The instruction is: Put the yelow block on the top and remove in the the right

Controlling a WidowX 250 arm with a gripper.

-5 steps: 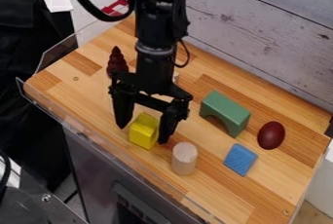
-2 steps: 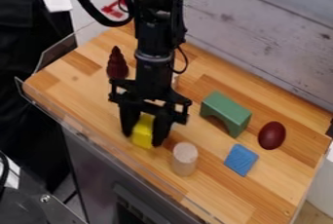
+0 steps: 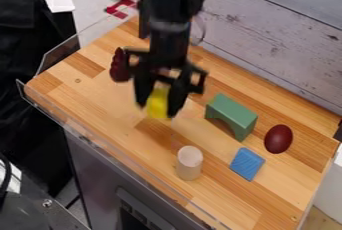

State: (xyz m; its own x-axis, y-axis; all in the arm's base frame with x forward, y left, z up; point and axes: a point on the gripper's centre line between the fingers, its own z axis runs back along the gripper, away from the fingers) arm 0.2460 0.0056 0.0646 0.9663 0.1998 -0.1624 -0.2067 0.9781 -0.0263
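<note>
In the camera view, the tool [image 3: 158, 110] is pinching 1 yellow block [image 3: 157, 104] between its 2 fingers above the worktop [image 3: 100, 94]; 1 pale cylinder [image 3: 190, 163] is standing nearer the front edge; 1 green arch [image 3: 231, 116] is resting to the block's right in the view.

On your tabletop [image 3: 267, 194], the arch [image 3: 232, 115] lies left of the egg [image 3: 278, 139]. In front of both you have a small block [image 3: 247, 164], with the cylinder [image 3: 189, 163] to its left. Your cone [image 3: 119, 70] sits farther back, at the left; above the tabletop, the gripper [image 3: 158, 108] holds another block [image 3: 157, 102].
</note>
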